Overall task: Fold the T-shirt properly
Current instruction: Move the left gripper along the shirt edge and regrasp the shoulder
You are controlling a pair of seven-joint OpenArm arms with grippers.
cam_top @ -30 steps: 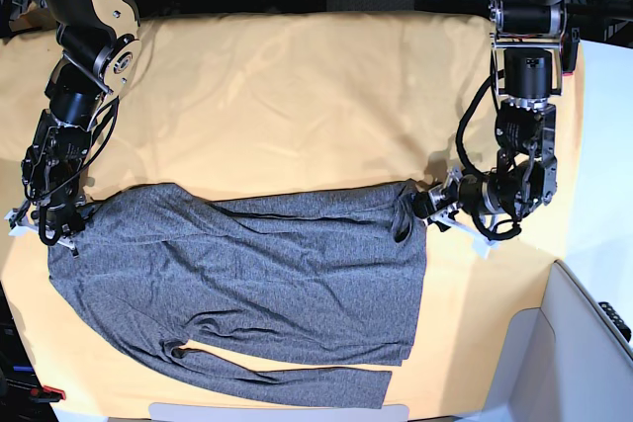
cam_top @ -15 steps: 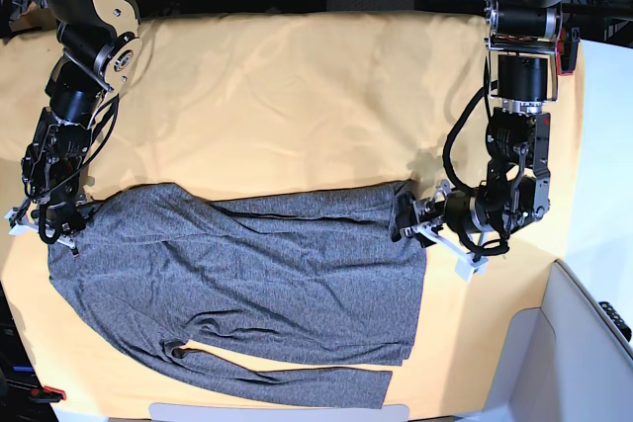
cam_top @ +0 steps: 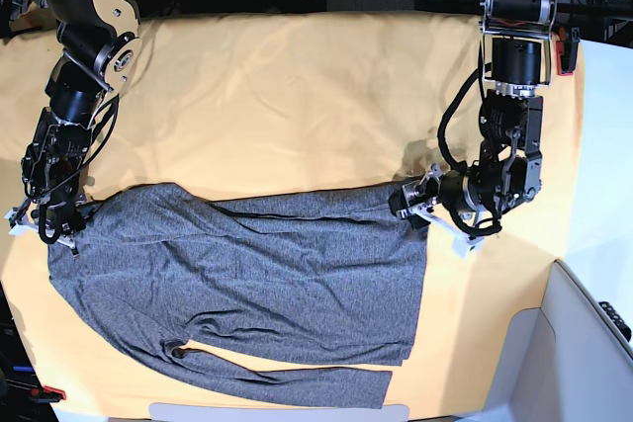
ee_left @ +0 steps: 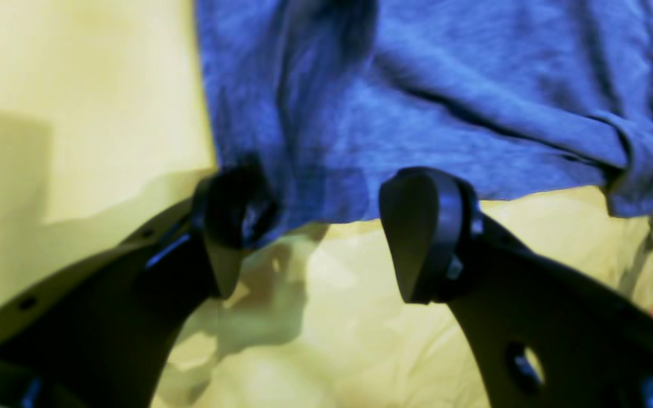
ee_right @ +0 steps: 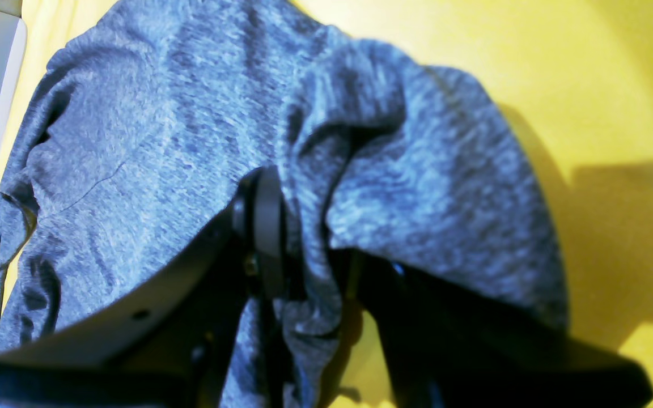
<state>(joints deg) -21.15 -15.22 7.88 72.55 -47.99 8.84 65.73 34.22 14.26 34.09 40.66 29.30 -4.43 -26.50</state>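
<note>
Two grippers sit at opposite ends of the T-shirt (cam_top: 247, 284), which lies flat across the lower half of the base view on the yellow cloth (cam_top: 297, 96). The right gripper (cam_top: 54, 224) at far left clamps a bunched corner, while the left gripper (cam_top: 415, 203) stands spread wide at the shirt's right edge, holding nothing. The step looks like taking hold for a fold; next the left jaws likely must close on that edge.

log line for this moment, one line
stage: fold in progress | left gripper: open at T-shirt edge | right gripper: shut on T-shirt | surface: yellow cloth
</note>
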